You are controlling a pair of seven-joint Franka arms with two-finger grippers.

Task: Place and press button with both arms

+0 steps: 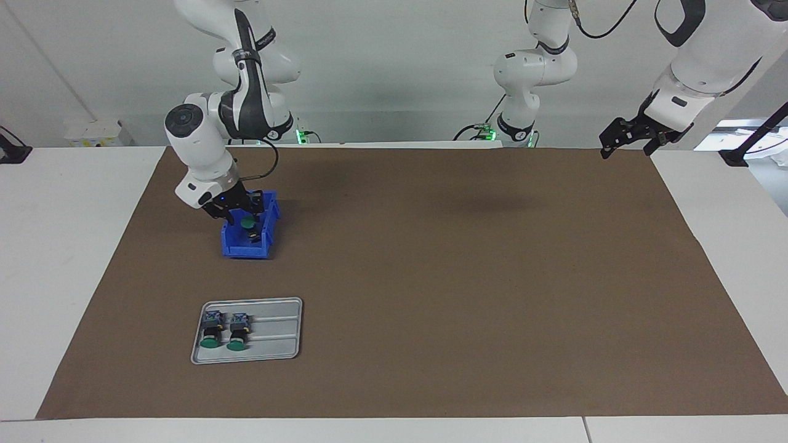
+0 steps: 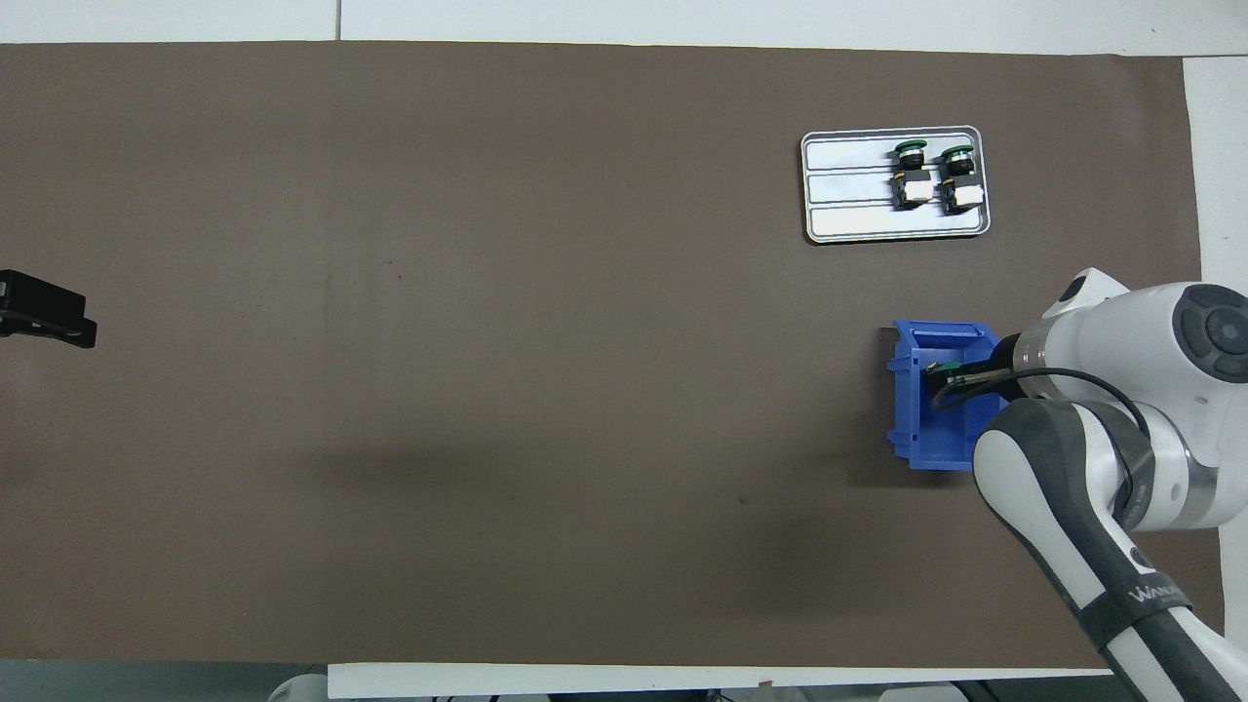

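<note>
Right gripper (image 1: 241, 216) is lowered into the blue bin (image 1: 269, 232), its fingers set about the green-capped button (image 1: 247, 222) lying there; a firm pinch cannot be told. Left gripper (image 1: 628, 138) waits spread, well apart.

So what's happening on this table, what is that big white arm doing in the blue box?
The right gripper is reaching down into the small blue plastic bin, right at a green-capped push-button inside it; whether it has hold of the button is unclear. Two more green-capped push-buttons lie side by side on the flat grey metal tray, farther from the robots than the bin. The left gripper waits, open, raised over the brown mat's edge at its own end.
</note>
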